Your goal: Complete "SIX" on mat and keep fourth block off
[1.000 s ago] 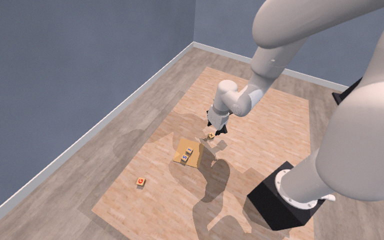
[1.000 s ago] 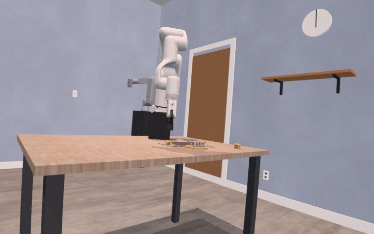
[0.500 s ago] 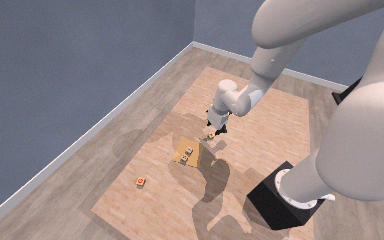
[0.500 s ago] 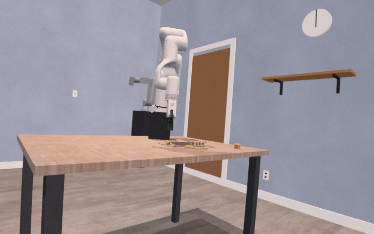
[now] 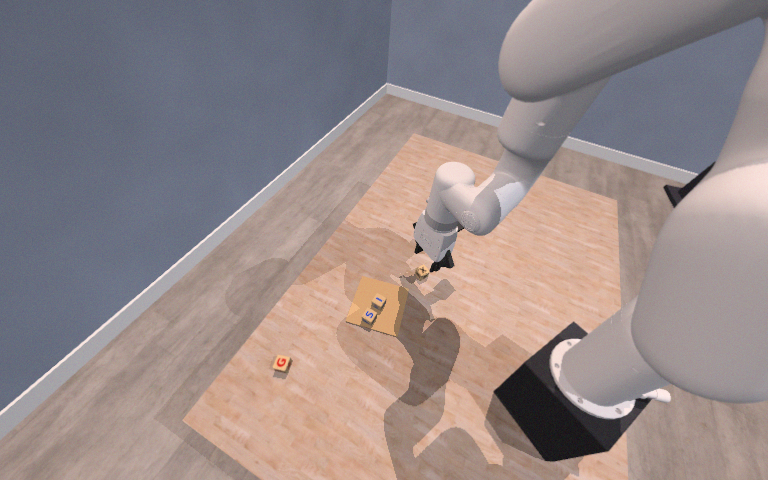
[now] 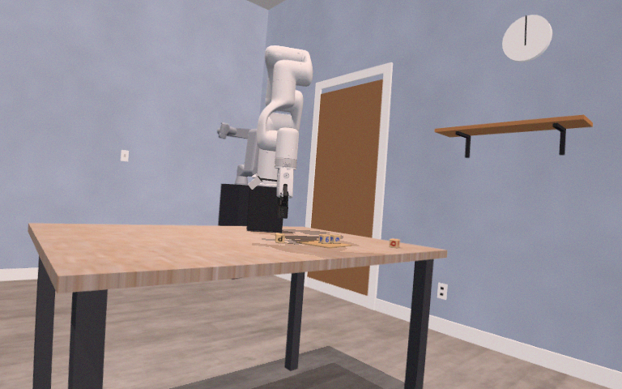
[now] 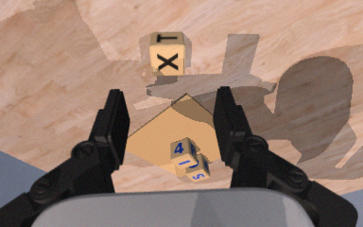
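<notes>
The X block [image 5: 421,272] [image 6: 279,237] [image 7: 167,54] lies on the bare table just off a corner of the tan mat [image 5: 390,322] [image 6: 330,245] [image 7: 151,139], with a black X on top. The S block [image 5: 369,315] [image 7: 198,172] and the I block [image 5: 378,301] [image 7: 181,152] lie side by side on the mat. My gripper [image 5: 434,264] [image 6: 283,211] [image 7: 171,104] is open and empty. It hangs a little above the table near the mat's corner. In the wrist view the X block lies beyond the fingertips, not between them.
A block with a red G [image 5: 281,362] [image 6: 394,243] lies alone on the table, well away from the mat. The robot's black base [image 5: 557,396] stands at the table's edge. The arm's shadow falls over the mat.
</notes>
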Robot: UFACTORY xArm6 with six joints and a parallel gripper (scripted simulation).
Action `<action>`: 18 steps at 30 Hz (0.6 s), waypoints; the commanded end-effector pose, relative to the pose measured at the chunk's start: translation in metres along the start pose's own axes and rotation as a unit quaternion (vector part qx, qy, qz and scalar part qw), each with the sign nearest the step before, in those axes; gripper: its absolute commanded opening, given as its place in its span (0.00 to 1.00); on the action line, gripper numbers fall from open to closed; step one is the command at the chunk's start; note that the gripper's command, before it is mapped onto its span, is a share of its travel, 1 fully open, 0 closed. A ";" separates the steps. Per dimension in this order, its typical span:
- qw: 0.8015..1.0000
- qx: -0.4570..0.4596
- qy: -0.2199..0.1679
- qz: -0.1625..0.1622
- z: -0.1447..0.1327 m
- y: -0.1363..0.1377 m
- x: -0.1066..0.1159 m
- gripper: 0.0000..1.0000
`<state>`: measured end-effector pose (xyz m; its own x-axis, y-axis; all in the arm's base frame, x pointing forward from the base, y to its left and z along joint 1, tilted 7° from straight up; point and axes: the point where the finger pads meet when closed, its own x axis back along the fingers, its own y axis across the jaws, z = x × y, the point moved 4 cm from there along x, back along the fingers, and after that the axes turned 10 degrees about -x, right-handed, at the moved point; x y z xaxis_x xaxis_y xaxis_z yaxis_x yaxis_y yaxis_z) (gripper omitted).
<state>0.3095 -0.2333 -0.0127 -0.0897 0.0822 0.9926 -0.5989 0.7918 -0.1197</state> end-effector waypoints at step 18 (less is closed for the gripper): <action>1.000 0.000 0.000 0.001 0.000 -0.002 -0.024 0.69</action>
<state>0.3114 -0.2358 -0.0334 -0.0914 0.0767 0.9929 -0.5993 0.7920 -0.1164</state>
